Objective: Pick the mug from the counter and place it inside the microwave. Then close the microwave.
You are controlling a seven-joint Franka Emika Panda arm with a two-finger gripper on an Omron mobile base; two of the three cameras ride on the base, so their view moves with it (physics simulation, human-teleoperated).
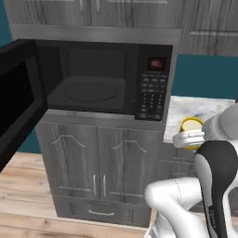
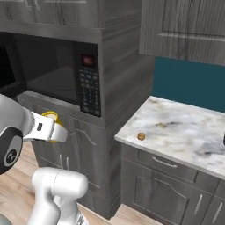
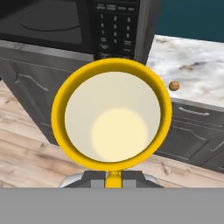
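Note:
My gripper (image 3: 113,176) is shut on the handle of the yellow mug (image 3: 111,114), whose pale cream inside faces the hand camera. The mug (image 1: 191,125) hangs in the air in front of the cabinets, off the counter (image 1: 197,108), below and to the right of the microwave's keypad (image 1: 152,95). From the right side the mug (image 2: 51,116) peeks out behind my white hand, low in front of the microwave (image 2: 52,74). The black microwave (image 1: 93,83) stands with its door (image 1: 16,100) swung wide to the left and its glass turntable (image 1: 89,92) bare.
A tiny brown round lump (image 2: 141,136) lies near the front left corner of the marble counter (image 2: 189,127). Grey woodgrain cabinets (image 1: 100,162) stand under the microwave, more hang above, and wood floor runs below. The open door juts far out at the left.

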